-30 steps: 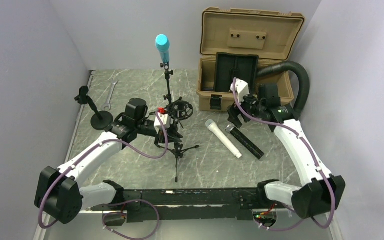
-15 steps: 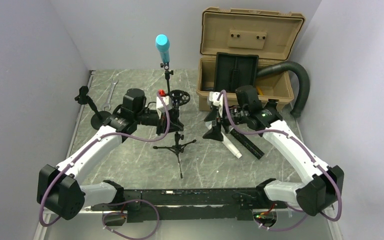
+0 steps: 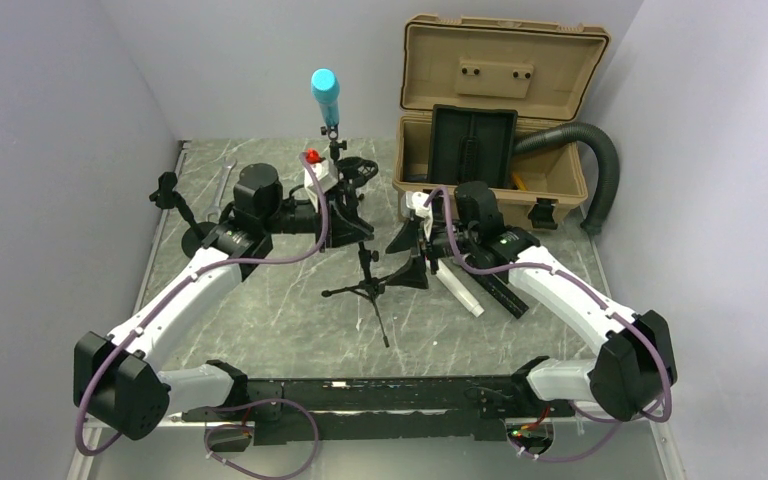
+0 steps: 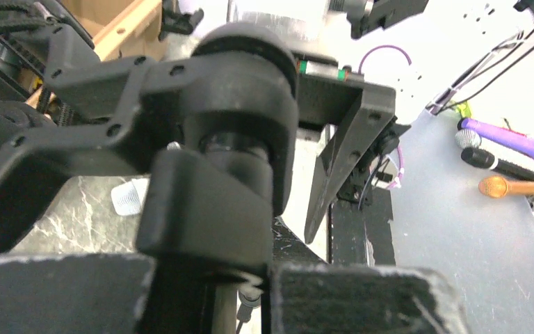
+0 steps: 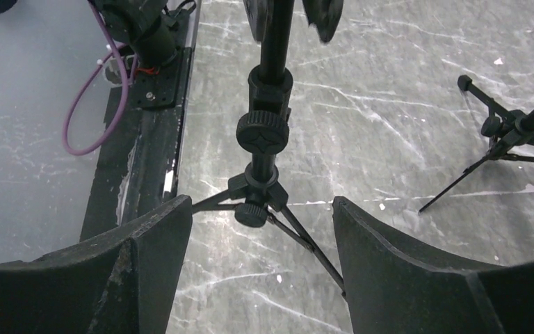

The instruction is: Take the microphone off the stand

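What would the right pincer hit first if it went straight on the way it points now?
Most likely the stand: in the right wrist view its lower pole and knob sit dead ahead, centred between the fingers of the open right pincer. Depth is unclear, but nothing shows in between.

The stand (image 3: pixel 369 287) at the table's (image 3: pixel 280 310) middle
The microphone (image 3: pixel 325 92) is sitting atop it; the case (image 3: pixel 505 65) is standing behind, rightward.
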Controlling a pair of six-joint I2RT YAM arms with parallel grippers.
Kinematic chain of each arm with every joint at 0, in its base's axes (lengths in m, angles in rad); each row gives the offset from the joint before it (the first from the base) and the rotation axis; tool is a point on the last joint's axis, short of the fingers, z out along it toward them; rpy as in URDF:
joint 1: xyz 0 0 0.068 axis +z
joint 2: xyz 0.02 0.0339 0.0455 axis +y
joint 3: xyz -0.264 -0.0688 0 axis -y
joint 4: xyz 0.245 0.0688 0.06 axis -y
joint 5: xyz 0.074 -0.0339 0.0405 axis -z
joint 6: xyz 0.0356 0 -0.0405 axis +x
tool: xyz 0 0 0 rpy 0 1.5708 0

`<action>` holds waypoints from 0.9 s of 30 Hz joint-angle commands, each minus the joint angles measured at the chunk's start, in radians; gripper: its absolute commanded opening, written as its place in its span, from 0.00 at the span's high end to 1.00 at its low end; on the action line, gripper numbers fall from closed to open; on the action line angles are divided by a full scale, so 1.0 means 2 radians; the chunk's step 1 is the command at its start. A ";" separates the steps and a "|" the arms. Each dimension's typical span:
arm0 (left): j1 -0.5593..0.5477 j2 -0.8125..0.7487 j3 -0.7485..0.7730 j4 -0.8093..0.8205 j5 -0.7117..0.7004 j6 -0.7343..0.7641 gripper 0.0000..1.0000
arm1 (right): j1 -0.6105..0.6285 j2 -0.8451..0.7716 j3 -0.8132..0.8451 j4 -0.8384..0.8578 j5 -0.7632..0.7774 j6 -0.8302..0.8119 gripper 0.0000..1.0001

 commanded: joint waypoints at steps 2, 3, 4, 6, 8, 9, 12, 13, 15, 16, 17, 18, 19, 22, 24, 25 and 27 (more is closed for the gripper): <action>0.002 -0.019 0.041 0.070 -0.014 -0.056 1.00 | 0.004 -0.004 -0.009 0.090 -0.013 0.047 0.25; 0.002 -0.020 0.039 0.073 -0.016 -0.059 1.00 | 0.004 -0.007 -0.007 0.089 -0.008 0.047 0.25; 0.002 -0.021 0.036 0.077 -0.020 -0.060 1.00 | 0.004 -0.009 -0.003 0.088 -0.004 0.049 0.25; 0.002 -0.020 0.032 0.085 -0.025 -0.068 1.00 | 0.003 -0.010 0.009 0.088 -0.001 0.059 0.26; 0.002 -0.019 0.025 0.099 -0.026 -0.081 1.00 | 0.004 -0.005 0.020 0.094 -0.002 0.074 0.26; 0.002 -0.018 0.022 0.108 -0.027 -0.087 1.00 | 0.004 -0.003 0.025 0.101 -0.001 0.084 0.26; 0.002 -0.018 0.016 0.121 -0.030 -0.098 1.00 | 0.004 0.009 0.036 0.111 0.002 0.102 0.27; 0.002 -0.019 0.015 0.123 -0.031 -0.100 1.00 | 0.004 0.013 0.038 0.119 0.001 0.111 0.27; 0.002 -0.019 0.015 0.123 -0.034 -0.099 1.00 | 0.004 0.021 0.040 0.142 -0.006 0.135 0.28; 0.002 -0.019 0.014 0.121 -0.038 -0.098 1.00 | 0.004 0.026 0.043 0.151 -0.010 0.146 0.29; 0.002 -0.019 0.013 0.120 -0.039 -0.098 1.00 | 0.005 0.031 0.046 0.157 -0.011 0.155 0.30; 0.002 -0.019 0.012 0.122 -0.040 -0.100 1.00 | 0.005 0.036 0.049 0.160 -0.011 0.159 0.31; 0.002 -0.019 0.009 0.126 -0.042 -0.104 1.00 | 0.007 0.039 0.052 0.161 -0.011 0.160 0.32; 0.002 -0.017 0.006 0.137 -0.047 -0.111 1.00 | 0.012 0.050 0.057 0.170 -0.014 0.184 0.37; 0.001 -0.017 0.007 0.135 -0.050 -0.109 1.00 | 0.016 0.057 0.060 0.176 -0.013 0.193 0.40; 0.001 -0.016 0.007 0.135 -0.051 -0.109 1.00 | 0.017 0.059 0.061 0.176 -0.010 0.194 0.42; 0.001 -0.016 0.005 0.136 -0.051 -0.108 1.00 | 0.020 0.065 0.066 0.176 -0.009 0.197 0.46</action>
